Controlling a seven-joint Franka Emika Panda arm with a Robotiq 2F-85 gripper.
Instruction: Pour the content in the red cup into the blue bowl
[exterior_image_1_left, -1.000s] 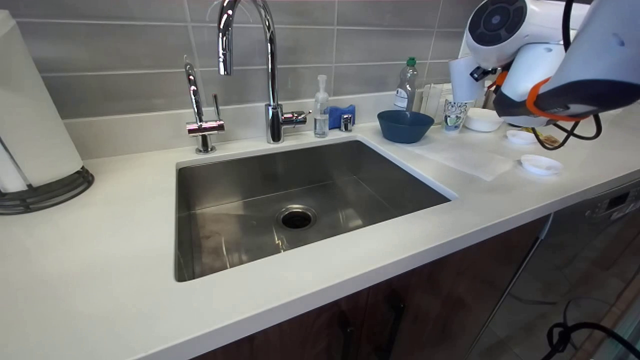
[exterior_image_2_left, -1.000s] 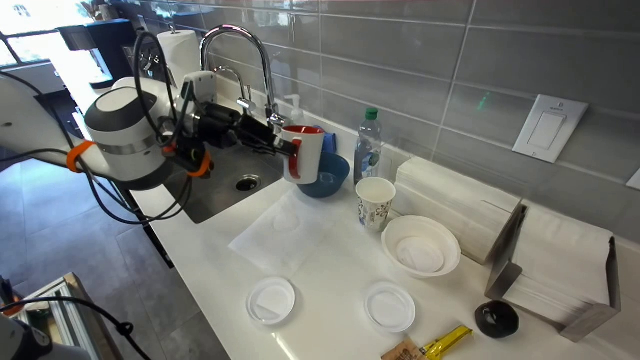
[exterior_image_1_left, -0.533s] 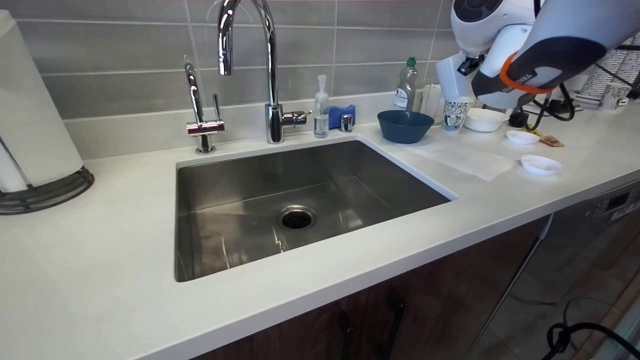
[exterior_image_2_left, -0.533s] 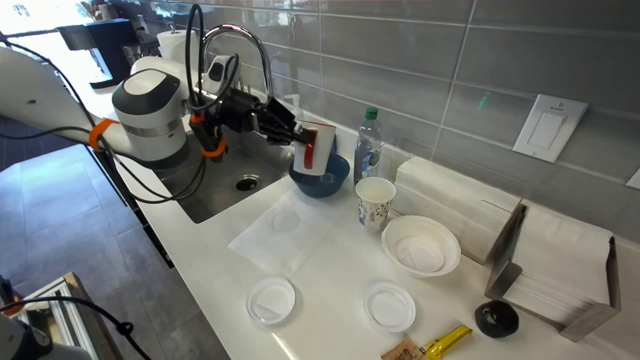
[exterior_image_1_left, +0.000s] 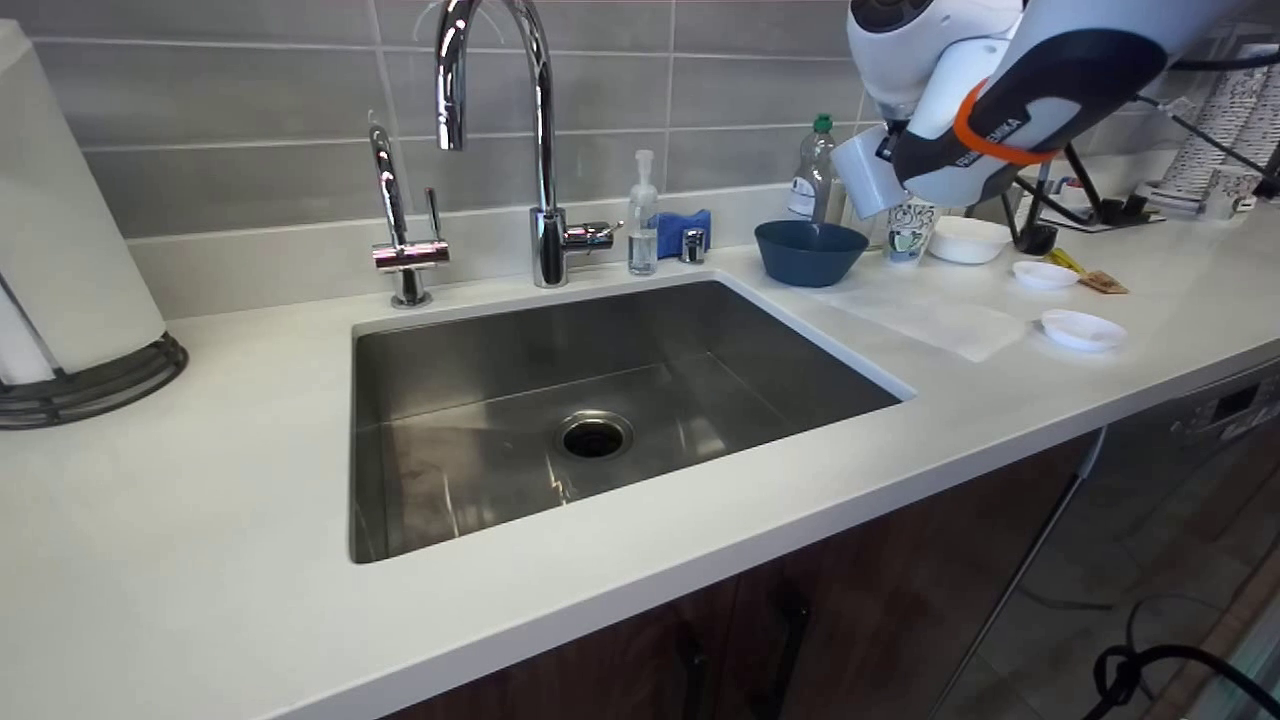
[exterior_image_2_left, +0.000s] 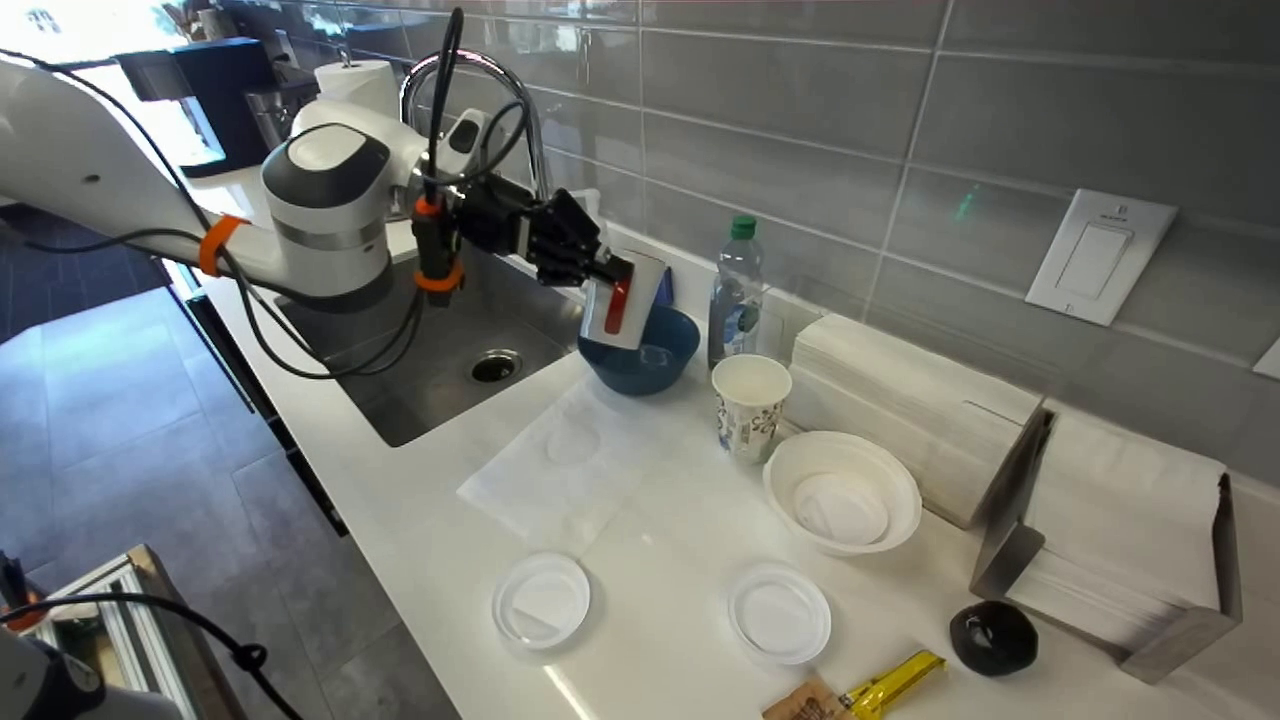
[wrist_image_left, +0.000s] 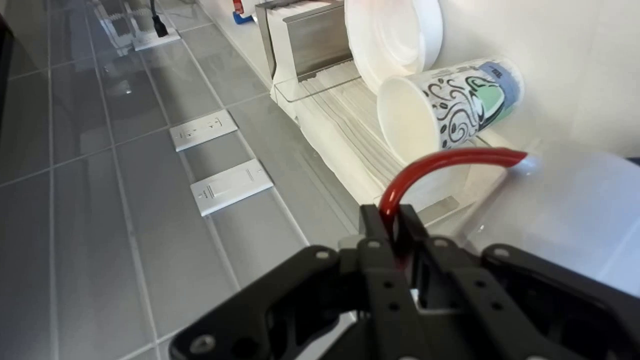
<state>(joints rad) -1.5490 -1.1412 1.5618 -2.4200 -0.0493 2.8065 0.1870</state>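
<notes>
Gripper (wrist_image_left: 390, 215) closed tight on red handle (wrist_image_left: 431, 163) of mug (exterior_image_2_left: 638, 300); mug just beside it, tilted. Blue bowl (exterior_image_2_left: 645, 378) below and beyond it. Grasp, carry look done; pour probably at start, no flow visible; steeper tip, emptying left.

Kitchen; home or office unclear. Stainless-steel sink (exterior_image_1_left: 520, 362) in white countertop (exterior_image_1_left: 200, 520), gooseneck faucet (exterior_image_1_left: 544, 140), gray tile backsplash (exterior_image_1_left: 250, 110), dish-soap bottle (exterior_image_2_left: 736, 295), paper-towel roll (exterior_image_1_left: 70, 220), wood-tone cabinets (exterior_image_1_left: 870, 600) below.
</notes>
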